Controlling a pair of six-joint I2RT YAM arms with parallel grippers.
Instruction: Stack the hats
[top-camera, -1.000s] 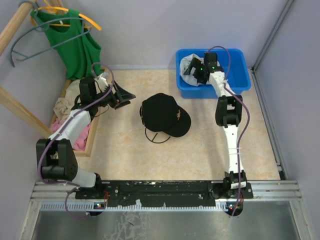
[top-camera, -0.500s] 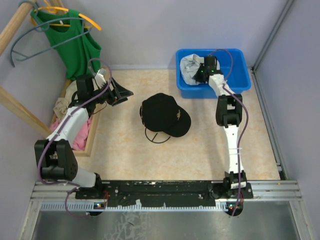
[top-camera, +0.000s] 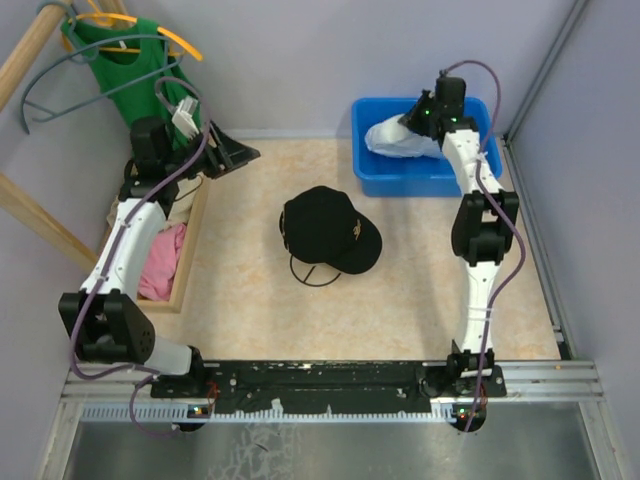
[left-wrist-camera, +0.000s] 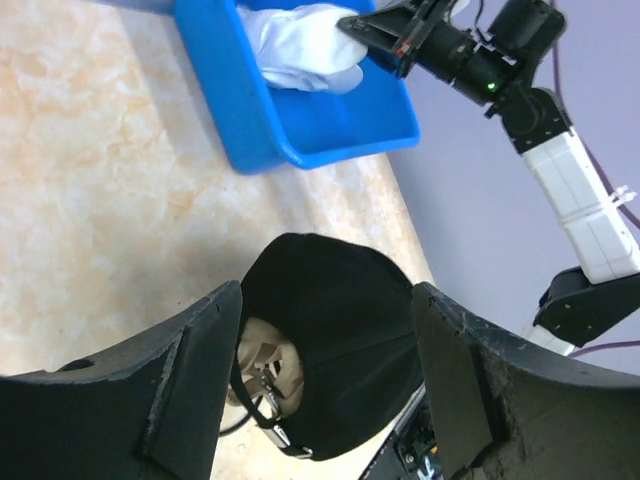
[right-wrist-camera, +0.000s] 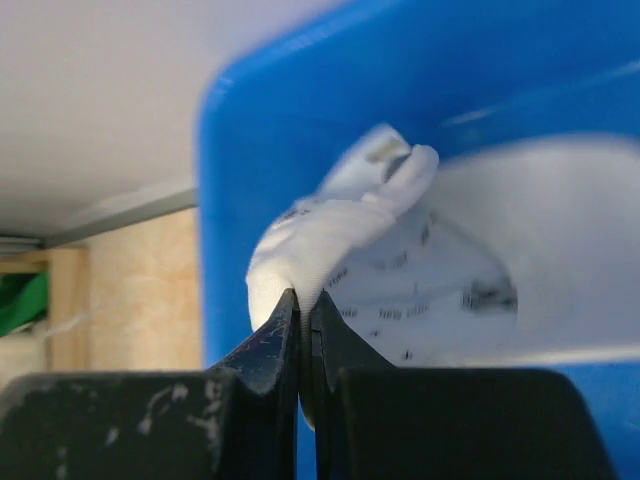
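A black hat (top-camera: 330, 232) lies in the middle of the table, and in the left wrist view its crown (left-wrist-camera: 340, 340) shows between my fingers, far below them. My left gripper (top-camera: 235, 155) hovers open and empty at the back left, apart from the black hat. A white hat (top-camera: 400, 140) is in the blue bin (top-camera: 470, 172) with my right gripper (top-camera: 418, 120) shut on its fabric. Up close, the right gripper (right-wrist-camera: 305, 300) pinches a fold of the white hat (right-wrist-camera: 400, 260), lifted inside the bin (right-wrist-camera: 300, 110).
A wooden tray (top-camera: 188, 262) at the left edge holds a pink cloth (top-camera: 163, 272) and beige cloth. A green tank top (top-camera: 150, 90) hangs on a hanger at the back left beside a wooden pole (top-camera: 30, 45). A dark wire loop (top-camera: 315, 276) pokes from under the black hat.
My right gripper shut on the white hat and lifted it toward the bin's back right. The left arm swung up and back to the left, still open.
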